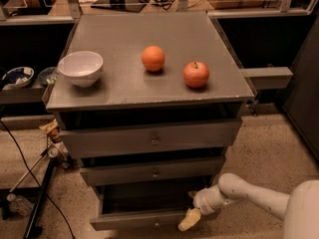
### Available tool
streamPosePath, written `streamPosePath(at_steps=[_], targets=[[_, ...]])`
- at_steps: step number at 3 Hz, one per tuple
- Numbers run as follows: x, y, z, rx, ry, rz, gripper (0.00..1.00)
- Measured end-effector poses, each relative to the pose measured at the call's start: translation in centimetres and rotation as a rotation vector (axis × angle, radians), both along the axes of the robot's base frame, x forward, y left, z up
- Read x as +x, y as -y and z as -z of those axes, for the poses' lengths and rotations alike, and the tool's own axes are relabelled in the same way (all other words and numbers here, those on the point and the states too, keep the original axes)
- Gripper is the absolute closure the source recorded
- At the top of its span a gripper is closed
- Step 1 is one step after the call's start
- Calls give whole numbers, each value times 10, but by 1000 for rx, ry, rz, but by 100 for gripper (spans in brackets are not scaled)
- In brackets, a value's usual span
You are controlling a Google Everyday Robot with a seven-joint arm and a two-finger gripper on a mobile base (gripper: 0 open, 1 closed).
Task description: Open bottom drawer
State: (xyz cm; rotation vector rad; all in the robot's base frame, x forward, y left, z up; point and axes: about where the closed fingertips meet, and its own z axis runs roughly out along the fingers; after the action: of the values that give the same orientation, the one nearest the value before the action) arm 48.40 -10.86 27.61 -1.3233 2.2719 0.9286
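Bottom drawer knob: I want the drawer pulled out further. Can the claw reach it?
Probably yes: the claw sits at the bottom drawer front, just beside the knob, with nothing between them.

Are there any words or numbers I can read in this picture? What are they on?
There is no readable text here.
The white bowl, orange and apple: plain, no labels.
The bottom drawer: a bare grey front with a knob.
The gripper, at the right part of the bottom drawer's front: no marking visible.
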Motion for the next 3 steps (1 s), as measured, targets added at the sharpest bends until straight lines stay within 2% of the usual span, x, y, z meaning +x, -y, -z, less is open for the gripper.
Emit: streamPosePath(at_steps=[2, 3], targets=[[-18, -14, 55, -8, -104, -5, 0], [-18, -15, 57, -7, -106, -5, 0]])
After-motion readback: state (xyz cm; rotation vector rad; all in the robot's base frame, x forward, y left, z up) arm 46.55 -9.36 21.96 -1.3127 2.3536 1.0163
